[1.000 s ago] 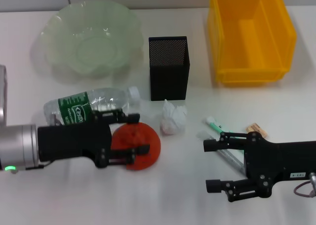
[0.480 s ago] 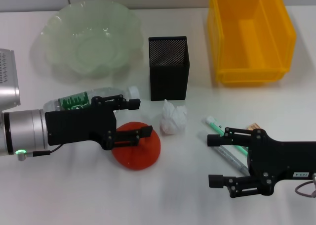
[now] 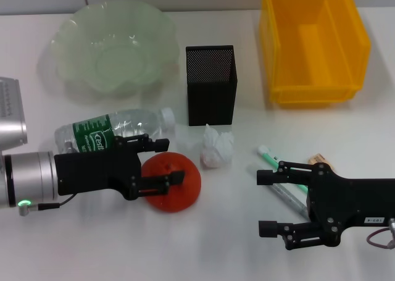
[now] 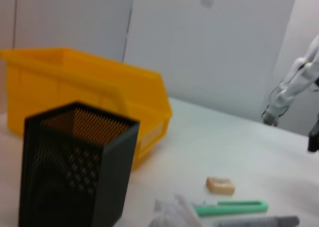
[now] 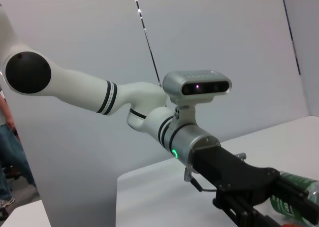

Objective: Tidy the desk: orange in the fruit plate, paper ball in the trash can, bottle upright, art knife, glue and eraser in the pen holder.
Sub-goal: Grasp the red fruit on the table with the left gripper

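Observation:
The orange (image 3: 179,191) lies on the desk (image 3: 203,244) at front left. My left gripper (image 3: 168,161) hovers over its near-left side, open, one finger across the fruit's top. The bottle (image 3: 105,133) lies on its side just behind that gripper. The paper ball (image 3: 216,148) sits before the pen holder (image 3: 211,86). My right gripper (image 3: 267,202) is open over the glue (image 3: 287,199), beside the art knife (image 3: 268,156) and eraser (image 3: 322,161). The left wrist view shows the pen holder (image 4: 75,172), eraser (image 4: 220,185) and art knife (image 4: 232,207).
The fruit plate (image 3: 65,34) stands at back left and holds nothing. The trash can (image 3: 311,92) stands at back right, also seen behind the pen holder as the trash can (image 4: 89,92). The right wrist view shows my left arm and the bottle (image 5: 294,194).
My left gripper moved toward the bottle, then came back down over the orange with its fingers still fully open. The orange stayed put. The right gripper barely shifted.

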Motion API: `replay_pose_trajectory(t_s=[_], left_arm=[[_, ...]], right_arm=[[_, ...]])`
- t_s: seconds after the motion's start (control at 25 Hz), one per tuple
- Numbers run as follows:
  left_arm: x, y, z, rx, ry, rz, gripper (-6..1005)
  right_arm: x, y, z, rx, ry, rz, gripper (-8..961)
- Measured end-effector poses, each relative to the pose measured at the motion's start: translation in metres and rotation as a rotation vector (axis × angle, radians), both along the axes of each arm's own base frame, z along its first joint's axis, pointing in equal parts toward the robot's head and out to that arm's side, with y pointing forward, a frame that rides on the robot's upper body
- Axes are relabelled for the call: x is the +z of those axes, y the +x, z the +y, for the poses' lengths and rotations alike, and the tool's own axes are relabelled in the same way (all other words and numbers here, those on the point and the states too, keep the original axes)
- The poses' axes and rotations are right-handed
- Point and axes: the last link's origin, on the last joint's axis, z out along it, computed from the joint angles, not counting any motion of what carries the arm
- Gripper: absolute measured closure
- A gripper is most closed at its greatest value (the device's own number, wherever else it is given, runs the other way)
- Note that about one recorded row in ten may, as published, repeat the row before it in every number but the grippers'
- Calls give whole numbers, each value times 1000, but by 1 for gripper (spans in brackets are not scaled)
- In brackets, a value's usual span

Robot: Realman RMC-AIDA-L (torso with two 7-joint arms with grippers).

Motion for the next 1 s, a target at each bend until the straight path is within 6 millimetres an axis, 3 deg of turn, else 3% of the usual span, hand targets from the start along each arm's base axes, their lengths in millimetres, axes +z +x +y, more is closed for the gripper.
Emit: replay_pose_trajectory(t_s=[0.52, 1.0], left_arm=[[-9, -13, -3, 48, 12, 50, 260], [-10, -11, 1, 39, 25, 57, 446]], right_arm=[[-2, -3, 0, 6, -12, 13, 122], [-5, -4, 0, -5, -30, 26, 122]])
